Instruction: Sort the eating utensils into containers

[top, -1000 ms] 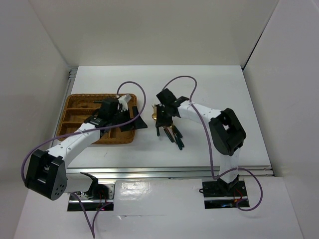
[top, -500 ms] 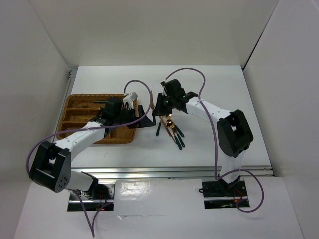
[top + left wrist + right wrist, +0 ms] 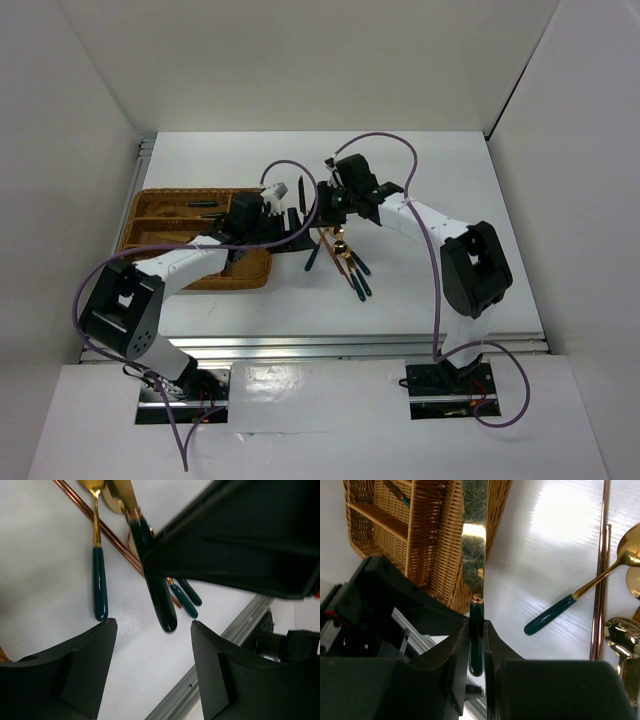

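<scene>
Right wrist view showed the right gripper (image 3: 476,641) pressed together on a slim knife (image 3: 474,540) with a shiny gold blade and a dark teal-green handle. The pads pinched the handle just behind the collar where it met the blade. The blade ran straight out ahead of the fingers, across a corner of the shallow brown woven wicker tray (image 3: 427,530). Whether it hung over a compartment or just beside the wall could not be told.

The knife looked light, rigid and thin. Its smooth glossy handle would probably slide or pivot in a narrow pinch, so a hold across the thicker middle of the handle seemed safest.

Left wrist view had the left gripper (image 3: 151,626) spread wide, with nothing clamped by its fingers (image 3: 85,655). The rounded free end of the knife's handle appeared in the gap between the two fingertips, touching neither as far as could be seen. Only part of the rest of the handle was hidden behind the dark finger of the other gripper. For a handover, I judged that this free end was the only part open to take.

On the white table beyond lay a teal-handled gold spoon (image 3: 98,580) beside thin copper-gold chopsticks (image 3: 115,540), with more teal handles close by, all outside the tray.
</scene>
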Controlling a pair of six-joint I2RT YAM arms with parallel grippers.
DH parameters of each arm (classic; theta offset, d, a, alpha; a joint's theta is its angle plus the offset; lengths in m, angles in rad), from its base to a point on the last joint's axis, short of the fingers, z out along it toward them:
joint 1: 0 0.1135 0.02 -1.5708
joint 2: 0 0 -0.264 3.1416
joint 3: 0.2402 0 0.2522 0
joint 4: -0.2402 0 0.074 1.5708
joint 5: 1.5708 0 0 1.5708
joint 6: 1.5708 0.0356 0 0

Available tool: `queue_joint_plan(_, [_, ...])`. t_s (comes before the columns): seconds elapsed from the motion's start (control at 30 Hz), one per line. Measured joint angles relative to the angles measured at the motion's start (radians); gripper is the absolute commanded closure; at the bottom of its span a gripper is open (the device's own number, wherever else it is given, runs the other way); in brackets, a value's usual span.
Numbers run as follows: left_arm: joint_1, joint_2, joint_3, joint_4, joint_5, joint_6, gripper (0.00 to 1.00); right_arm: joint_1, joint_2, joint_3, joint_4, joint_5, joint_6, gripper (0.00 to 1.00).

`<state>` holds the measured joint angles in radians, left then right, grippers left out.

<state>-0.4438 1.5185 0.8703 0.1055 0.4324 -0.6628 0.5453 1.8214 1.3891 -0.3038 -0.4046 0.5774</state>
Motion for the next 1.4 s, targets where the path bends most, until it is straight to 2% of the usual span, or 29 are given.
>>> queue_joint_plan(0.07, [0.000,0.018,0.014,0.016,-0.019,-0.001,0.28,0.000,-0.003,-0.008,0.010,-0.011,0.006,1.00])
queue_joint_plan(0.2, [0.000,0.048,0.030,0.038,-0.042,-0.022,0.37,0.000,-0.017,-0.029,0.023,-0.030,0.011,1.00])
queue_joint_plan(0.23, [0.000,0.055,0.033,0.042,-0.043,-0.026,0.42,0.000,-0.020,-0.034,0.029,-0.030,0.011,1.00])
queue_joint_plan(0.33, [-0.002,0.068,0.040,0.052,-0.043,-0.037,0.47,0.000,-0.025,-0.043,0.035,-0.030,0.011,1.00])
queue_joint_plan(0.5, [-0.004,0.086,0.054,0.067,-0.030,-0.057,0.66,0.000,-0.026,-0.053,0.050,-0.029,0.018,1.00])
queue_joint_plan(0.63, [-0.005,0.089,0.054,0.078,-0.023,-0.071,0.76,-0.002,-0.026,-0.055,0.058,-0.028,0.018,1.00])
queue_joint_plan(0.73, [-0.005,0.089,0.054,0.081,-0.023,-0.078,0.82,-0.003,-0.026,-0.055,0.057,-0.026,0.020,0.92])
queue_joint_plan(0.77, [-0.005,0.090,0.054,0.081,-0.024,-0.079,0.83,-0.003,-0.026,-0.055,0.057,-0.025,0.020,0.86])
queue_joint_plan(0.8, [-0.005,0.090,0.054,0.082,-0.026,-0.081,0.83,-0.003,-0.026,-0.055,0.057,-0.024,0.020,0.75])
queue_joint_plan(0.97, [-0.002,0.090,0.054,0.071,-0.058,-0.097,0.85,-0.008,-0.030,-0.054,0.051,-0.016,0.017,0.52])
queue_joint_plan(1.07, [0.014,0.090,0.053,0.064,-0.073,-0.105,0.85,-0.027,-0.047,-0.054,0.045,-0.021,0.014,0.47])
queue_joint_plan(1.23, [0.075,0.079,0.044,0.057,-0.088,-0.111,0.85,-0.089,-0.126,-0.053,0.032,-0.021,0.013,0.44])
queue_joint_plan(1.4, [0.149,0.004,0.031,0.009,-0.119,-0.128,0.85,-0.141,-0.208,-0.053,0.032,0.002,0.005,0.42])
